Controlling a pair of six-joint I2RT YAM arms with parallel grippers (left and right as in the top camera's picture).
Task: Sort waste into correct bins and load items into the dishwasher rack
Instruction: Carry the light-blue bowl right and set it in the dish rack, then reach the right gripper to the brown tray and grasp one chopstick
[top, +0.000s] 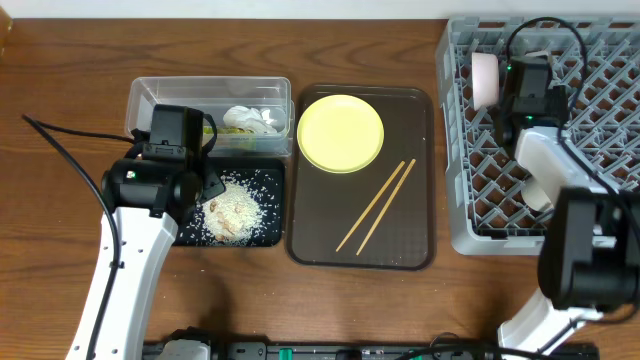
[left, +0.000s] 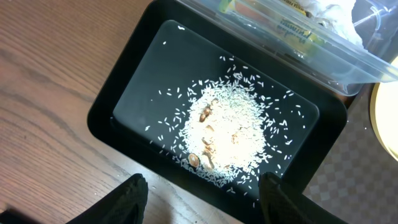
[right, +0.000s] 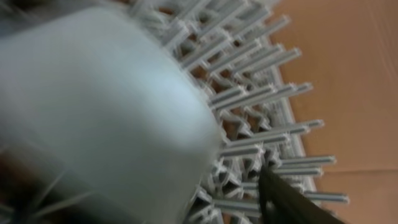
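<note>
My left gripper (left: 202, 193) is open and empty, hovering over the left side of the black tray (left: 155, 81), which holds a pile of rice scraps (left: 230, 130). Behind it the clear tub (top: 170, 95) holds white paper (top: 250, 118) and the green-yellow wrapper (left: 280, 25). The yellow plate (top: 340, 132) and two chopsticks (top: 375, 205) lie on the brown tray (top: 415, 230). My right gripper (top: 515, 85) is inside the grey rack (top: 460, 200), beside a pale bowl (top: 485, 78) standing on edge. In the right wrist view the bowl (right: 106, 106) is a blur, with one finger apart from it.
The wooden table edge runs along the back. The right arm's white link (top: 545, 150) and black cables lie across the rack's middle. A white rounded shape (top: 537, 192) sits under that arm; I cannot tell what it is.
</note>
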